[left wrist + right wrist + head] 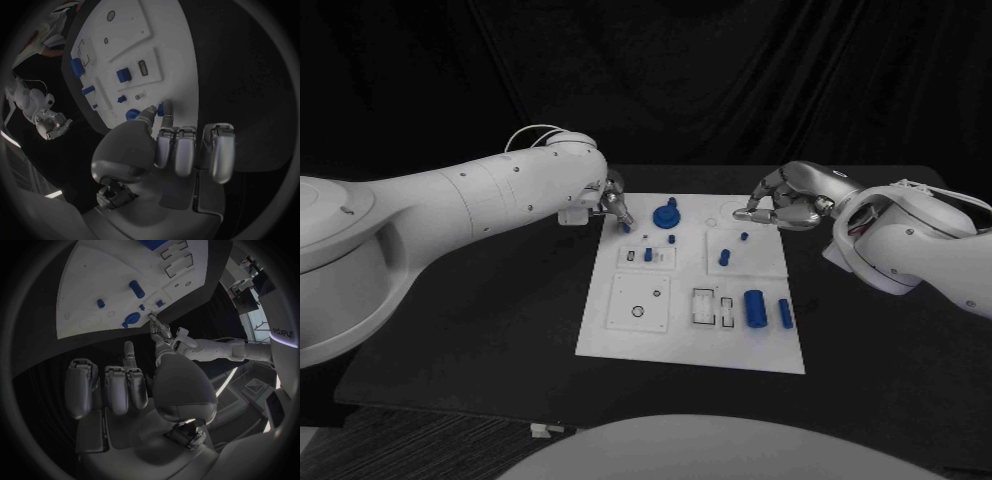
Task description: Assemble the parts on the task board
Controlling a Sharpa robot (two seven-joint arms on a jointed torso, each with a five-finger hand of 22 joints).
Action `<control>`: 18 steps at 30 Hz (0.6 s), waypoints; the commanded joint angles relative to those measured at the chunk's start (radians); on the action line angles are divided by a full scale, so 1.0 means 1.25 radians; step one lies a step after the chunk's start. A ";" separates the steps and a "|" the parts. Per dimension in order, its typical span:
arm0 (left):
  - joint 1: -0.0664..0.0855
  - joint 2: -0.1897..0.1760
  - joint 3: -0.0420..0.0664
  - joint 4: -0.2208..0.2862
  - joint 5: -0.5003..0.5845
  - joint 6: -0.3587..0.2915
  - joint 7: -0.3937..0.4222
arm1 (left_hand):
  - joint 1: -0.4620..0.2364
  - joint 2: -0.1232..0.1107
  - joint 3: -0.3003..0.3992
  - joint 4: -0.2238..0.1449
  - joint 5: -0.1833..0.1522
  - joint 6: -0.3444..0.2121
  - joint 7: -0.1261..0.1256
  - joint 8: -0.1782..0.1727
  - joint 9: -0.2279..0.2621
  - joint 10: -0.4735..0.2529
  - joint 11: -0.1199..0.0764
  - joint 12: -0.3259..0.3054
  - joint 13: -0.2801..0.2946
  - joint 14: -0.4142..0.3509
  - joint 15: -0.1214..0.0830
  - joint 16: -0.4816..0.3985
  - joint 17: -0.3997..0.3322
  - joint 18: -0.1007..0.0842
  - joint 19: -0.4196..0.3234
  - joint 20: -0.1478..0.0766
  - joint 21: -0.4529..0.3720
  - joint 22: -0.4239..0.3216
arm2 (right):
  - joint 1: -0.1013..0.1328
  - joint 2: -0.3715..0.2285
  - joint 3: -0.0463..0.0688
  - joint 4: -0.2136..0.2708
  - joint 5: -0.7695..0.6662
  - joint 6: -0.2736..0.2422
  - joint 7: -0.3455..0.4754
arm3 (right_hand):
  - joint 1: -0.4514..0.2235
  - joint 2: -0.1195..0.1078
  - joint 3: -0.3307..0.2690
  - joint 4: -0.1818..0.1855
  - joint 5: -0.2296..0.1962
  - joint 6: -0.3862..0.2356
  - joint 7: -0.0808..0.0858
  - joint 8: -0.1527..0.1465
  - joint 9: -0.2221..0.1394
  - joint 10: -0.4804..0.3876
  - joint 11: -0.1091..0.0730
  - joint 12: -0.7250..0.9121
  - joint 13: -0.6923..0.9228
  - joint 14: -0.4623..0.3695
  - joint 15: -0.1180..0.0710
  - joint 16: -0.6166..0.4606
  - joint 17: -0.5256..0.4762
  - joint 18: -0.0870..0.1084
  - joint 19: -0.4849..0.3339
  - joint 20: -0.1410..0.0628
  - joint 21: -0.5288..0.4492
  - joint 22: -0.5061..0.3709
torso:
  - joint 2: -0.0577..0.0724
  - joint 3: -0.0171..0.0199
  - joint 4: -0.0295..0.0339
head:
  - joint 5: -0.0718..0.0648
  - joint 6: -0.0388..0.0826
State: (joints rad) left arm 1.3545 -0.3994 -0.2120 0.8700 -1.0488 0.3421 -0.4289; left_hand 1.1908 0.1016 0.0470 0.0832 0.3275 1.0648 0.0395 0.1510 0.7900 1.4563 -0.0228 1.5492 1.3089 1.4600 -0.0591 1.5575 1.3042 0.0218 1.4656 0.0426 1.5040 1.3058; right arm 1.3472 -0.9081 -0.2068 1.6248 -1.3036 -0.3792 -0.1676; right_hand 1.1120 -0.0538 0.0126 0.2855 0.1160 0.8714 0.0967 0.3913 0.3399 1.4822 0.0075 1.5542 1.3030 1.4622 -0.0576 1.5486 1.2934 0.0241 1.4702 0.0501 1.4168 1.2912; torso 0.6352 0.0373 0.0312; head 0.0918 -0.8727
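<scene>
The white task board (pixel 625 340) lies in the middle of the table. My left hand (pixel 610 205) is at its far left corner, and thumb and a finger pinch a small blue peg (pixel 161 108) just above the board's edge. A blue knob (pixel 665 213) stands beside it, also in the left wrist view (pixel 132 114). My right hand (pixel 783 205) hovers at the far right corner with its fingers (pixel 119 387) curled in and nothing in them. Small blue pegs (pixel 726 257) stand mid-board. A thick blue cylinder (pixel 756 308) and a thinner one (pixel 786 313) lie near the front right.
Rectangular and round recesses (pixel 646 302) mark the board's front half. The black table (pixel 488 330) spreads around the board on all sides. My left arm (pixel 444 210) reaches in over the table's left part.
</scene>
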 commanded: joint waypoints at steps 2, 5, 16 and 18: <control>-0.002 0.002 0.001 -0.002 0.000 0.006 0.011 | -0.010 -0.017 0.055 -0.010 0.037 0.007 -0.002 0.010 0.026 0.092 -0.007 0.017 0.209 0.089 -0.014 0.011 0.213 0.001 0.041 -0.006 -0.009 0.175 | -0.002 0.000 0.001 0.000 -0.002 0.004 -0.006 | 0.009 0.000 0.017 0.002 0.012 -0.011 -0.004 0.014 0.012 0.071 0.007 0.013 0.214 0.076 0.005 -0.011 0.173 0.016 0.021 0.006 -0.010 0.175 | 0.000 -0.0001 0.0000 | 0.001 0.000; -0.003 0.002 0.001 -0.002 0.000 0.004 0.012 | -0.016 -0.020 0.067 -0.011 0.041 0.008 -0.002 0.011 0.028 0.092 -0.007 0.017 0.209 0.089 -0.015 0.011 0.213 0.001 0.041 -0.006 -0.009 0.175 | -0.002 0.000 0.001 0.000 -0.002 0.005 -0.006 | 0.009 0.000 0.017 0.002 0.012 -0.011 -0.004 0.014 0.012 0.071 0.007 0.013 0.214 0.076 0.005 -0.011 0.173 0.016 0.021 0.006 -0.010 0.175 | 0.000 -0.0001 0.0002 | 0.000 0.000; -0.004 -0.001 0.001 0.005 0.000 -0.005 0.012 | -0.065 -0.046 0.160 -0.016 0.089 0.011 -0.003 0.016 0.045 0.092 -0.008 0.017 0.209 0.089 -0.016 0.011 0.213 0.001 0.042 -0.007 -0.011 0.176 | -0.002 0.000 0.001 -0.001 -0.002 0.009 -0.007 | 0.009 0.000 0.017 0.002 0.012 -0.011 -0.004 0.014 0.013 0.071 0.007 0.013 0.214 0.076 0.005 -0.012 0.172 0.017 0.021 0.006 -0.011 0.175 | 0.000 0.0000 0.0000 | 0.003 0.000; -0.004 -0.003 0.001 0.009 0.000 -0.010 0.011 | -0.069 -0.048 0.166 -0.016 0.090 0.012 -0.003 0.016 0.046 0.092 -0.008 0.017 0.209 0.089 -0.016 0.011 0.213 0.001 0.042 -0.007 -0.011 0.177 | -0.002 0.000 0.001 -0.001 -0.002 0.009 -0.007 | 0.009 0.000 0.017 0.002 0.012 -0.011 -0.004 0.014 0.013 0.071 0.007 0.013 0.214 0.076 0.005 -0.012 0.172 0.017 0.021 0.006 -0.011 0.175 | 0.000 -0.0003 0.0001 | 0.003 0.000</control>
State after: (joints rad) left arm 1.3523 -0.4023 -0.2121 0.8770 -1.0490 0.3390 -0.4284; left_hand 1.1299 0.0420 0.1989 0.0649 0.4222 1.0650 0.0396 0.1511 0.8207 1.4565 -0.0229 1.5492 1.3089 1.4599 -0.0592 1.5575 1.3042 0.0219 1.4657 0.0425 1.5039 1.3058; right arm 1.3469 -0.9080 -0.2068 1.6236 -1.3036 -0.3749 -0.1677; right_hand 1.1120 -0.0538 0.0126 0.2855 0.1160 0.8714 0.0967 0.3913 0.3399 1.4717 0.0179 1.5542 1.3030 1.4622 -0.0576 1.5478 1.2934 0.0242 1.4702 0.0501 1.4168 1.2912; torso 0.6353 0.0371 0.0312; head 0.0949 -0.8727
